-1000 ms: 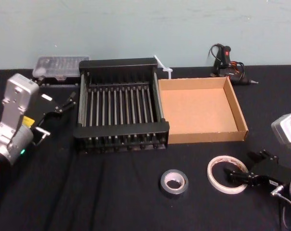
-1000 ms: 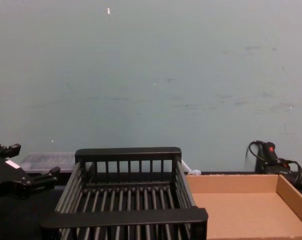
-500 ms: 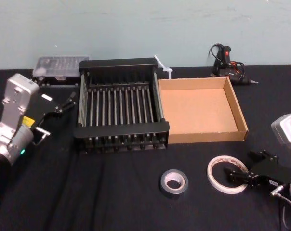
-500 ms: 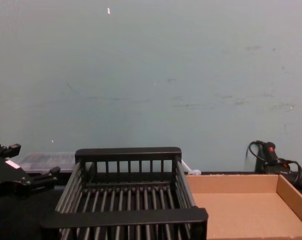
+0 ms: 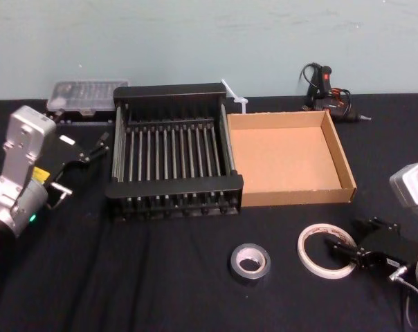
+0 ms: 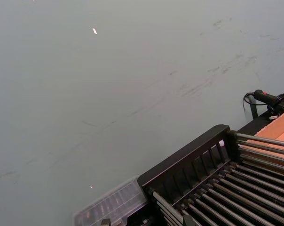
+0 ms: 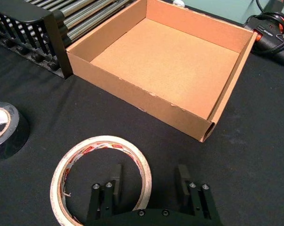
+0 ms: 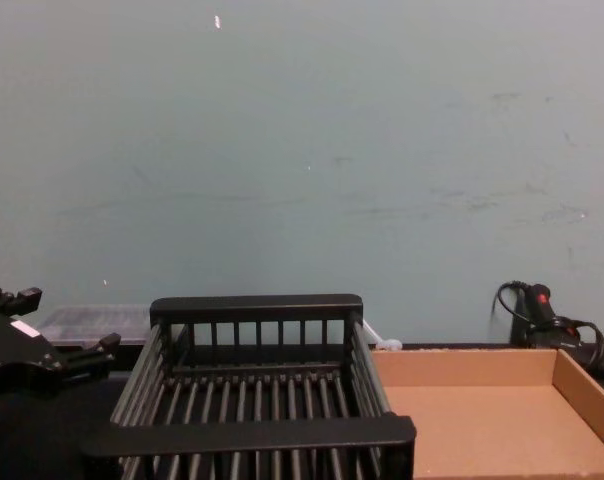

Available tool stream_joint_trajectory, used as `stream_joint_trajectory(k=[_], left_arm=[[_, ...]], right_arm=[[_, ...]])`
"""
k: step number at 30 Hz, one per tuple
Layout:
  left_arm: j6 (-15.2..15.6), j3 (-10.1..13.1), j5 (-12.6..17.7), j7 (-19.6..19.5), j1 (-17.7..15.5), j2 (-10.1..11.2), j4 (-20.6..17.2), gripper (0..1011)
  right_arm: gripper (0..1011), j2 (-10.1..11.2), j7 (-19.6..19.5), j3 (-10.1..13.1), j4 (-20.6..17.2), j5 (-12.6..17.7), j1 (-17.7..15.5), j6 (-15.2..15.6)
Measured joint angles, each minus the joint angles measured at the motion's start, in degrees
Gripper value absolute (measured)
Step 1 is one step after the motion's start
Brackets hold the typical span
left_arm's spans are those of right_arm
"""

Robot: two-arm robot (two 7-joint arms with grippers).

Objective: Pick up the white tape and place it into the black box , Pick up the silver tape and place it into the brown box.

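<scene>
Black fingers of my right gripper (image 7: 149, 181) are straddling the white tape's (image 7: 100, 179) rim.
I am closing them, one inside the ring and one outside, gripping nothing; the tape is lying flat on the black cloth beside the silver tape (image 5: 250, 262), in front of the brown box (image 5: 344, 166) and black box (image 5: 171, 185). My left gripper (image 5: 91, 149) is hanging open beside the crate.

Open black bench (image 5: 140, 277) is lying in the upper centre-left of the head view. The black box (image 5: 173, 158) and brown box (image 5: 286, 158) are sitting side by side, touching, blocking the centre. The right claw (image 7: 149, 175) is closing its fingers astride the white tape (image 7: 100, 180) rim, the silver tape (image 5: 250, 262) lying just beside.
</scene>
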Motion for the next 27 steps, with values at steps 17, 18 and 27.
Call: stream_joint_trajectory(k=[17, 18, 27], left_arm=[[0.00, 0.00, 0.00, 0.00, 0.00, 0.00, 0.00, 1001], [0.00, 0.00, 0.00, 0.00, 0.00, 0.00, 0.00, 1001], [0.00, 0.00, 0.00, 0.00, 0.00, 0.00, 0.00, 1001]], right_arm=[[225, 0.00, 0.00, 0.00, 0.00, 0.03, 0.00, 0.00], [188, 0.00, 0.01, 0.00, 0.00, 0.03, 0.00, 0.00], [81, 0.00, 0.01, 0.00, 0.00, 0.03, 0.00, 0.00]])
